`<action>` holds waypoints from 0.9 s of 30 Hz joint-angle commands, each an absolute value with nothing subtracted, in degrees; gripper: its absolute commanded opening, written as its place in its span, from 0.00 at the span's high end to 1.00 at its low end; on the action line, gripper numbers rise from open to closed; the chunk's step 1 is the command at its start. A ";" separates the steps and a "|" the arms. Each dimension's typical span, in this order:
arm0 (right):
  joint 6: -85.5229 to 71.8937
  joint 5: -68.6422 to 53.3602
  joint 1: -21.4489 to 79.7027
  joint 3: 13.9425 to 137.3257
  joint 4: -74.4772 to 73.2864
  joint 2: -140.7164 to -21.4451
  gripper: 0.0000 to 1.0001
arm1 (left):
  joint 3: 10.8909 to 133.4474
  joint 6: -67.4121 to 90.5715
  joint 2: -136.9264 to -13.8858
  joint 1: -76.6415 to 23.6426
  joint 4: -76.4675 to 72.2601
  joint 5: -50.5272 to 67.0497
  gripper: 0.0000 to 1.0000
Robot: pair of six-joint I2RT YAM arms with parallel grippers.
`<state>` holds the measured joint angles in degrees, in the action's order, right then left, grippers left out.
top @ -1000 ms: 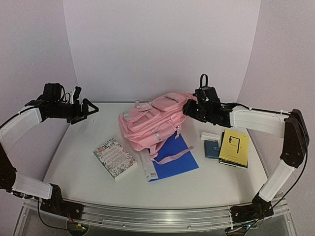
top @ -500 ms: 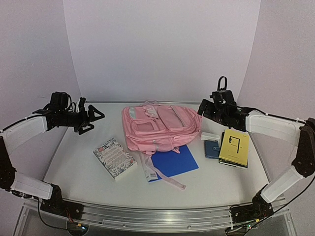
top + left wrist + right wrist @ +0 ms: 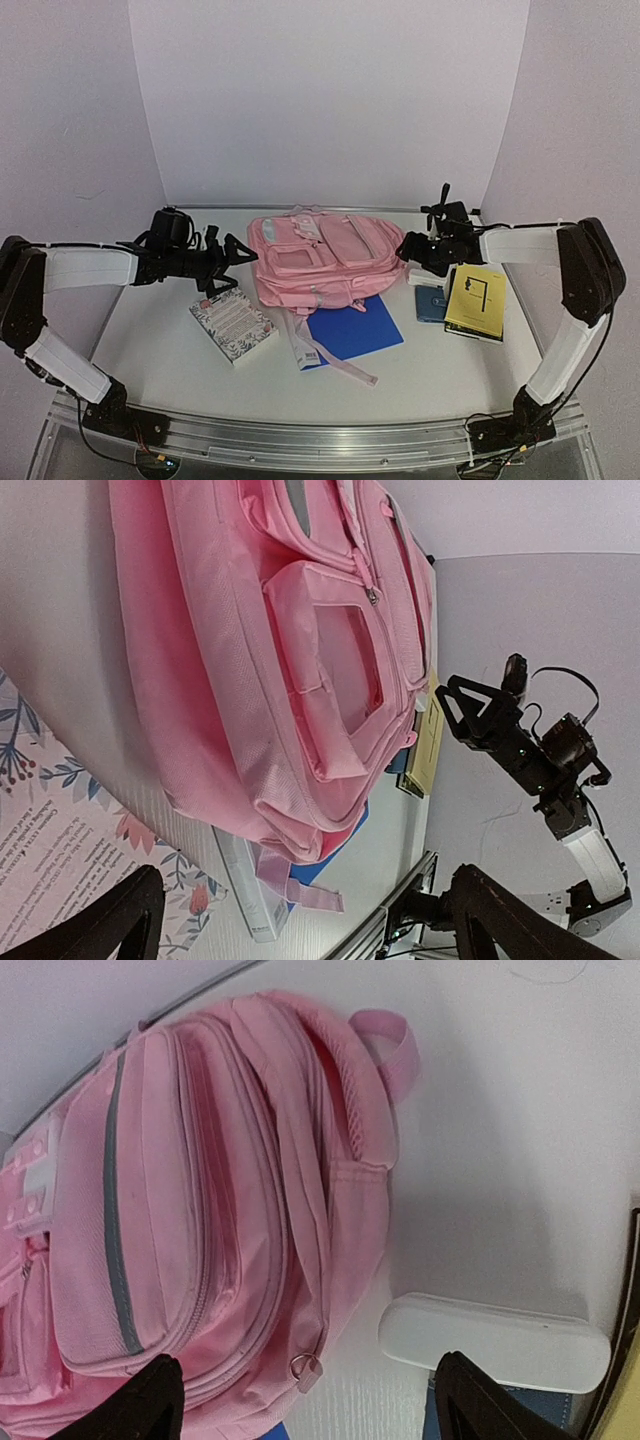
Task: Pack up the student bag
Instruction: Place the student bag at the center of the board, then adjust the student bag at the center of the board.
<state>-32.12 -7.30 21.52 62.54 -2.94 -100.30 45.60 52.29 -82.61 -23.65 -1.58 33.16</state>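
Observation:
The student bag [image 3: 320, 262] lies flat in the middle of the table, front pockets up, partly over a blue folder [image 3: 358, 330]. My left gripper [image 3: 238, 268] hovers open at the bag's left edge, above a floral book [image 3: 232, 320]. In the left wrist view its fingers [image 3: 120, 920] frame the bag [image 3: 300, 650] with nothing between them. My right gripper [image 3: 410, 252] is open at the bag's right side. The right wrist view shows the bag [image 3: 220, 1210], a zip pull [image 3: 308, 1367] and a white case [image 3: 495, 1345] between its spread fingers [image 3: 150, 1400].
A yellow book [image 3: 476, 298], a small blue item [image 3: 431, 302] and the white case [image 3: 425, 277] lie right of the bag. The blue folder's white spine sticks out under the bag's lower edge. A loose pink strap [image 3: 345, 365] trails toward the front.
The bag, raised and tilted at the right gripper a second ago, now lies flat. The left gripper has swung right to the bag's left edge. The right gripper has come down beside the bag.

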 commanded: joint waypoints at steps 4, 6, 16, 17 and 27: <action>-31.40 -12.69 21.62 62.72 2.27 -104.74 0.24 | 46.13 58.62 -88.00 -26.12 -11.02 32.15 0.02; -31.69 -13.06 21.60 62.49 3.19 -105.62 0.27 | 46.66 58.62 -89.26 -26.40 -11.15 32.28 0.05; -34.80 -16.44 21.61 61.91 6.90 -108.45 0.55 | 50.76 59.85 -97.14 -27.31 -12.93 33.91 0.25; -35.07 -16.91 21.64 61.77 7.25 -108.52 0.59 | 51.25 59.82 -97.65 -27.38 -13.05 34.01 0.28; -36.26 -21.80 21.73 60.56 8.70 -105.44 1.00 | 57.16 54.75 -97.28 -27.51 -8.35 32.54 0.86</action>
<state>-36.00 -17.56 21.17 61.28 5.94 -107.87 52.00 58.49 -98.61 -27.35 -9.92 33.23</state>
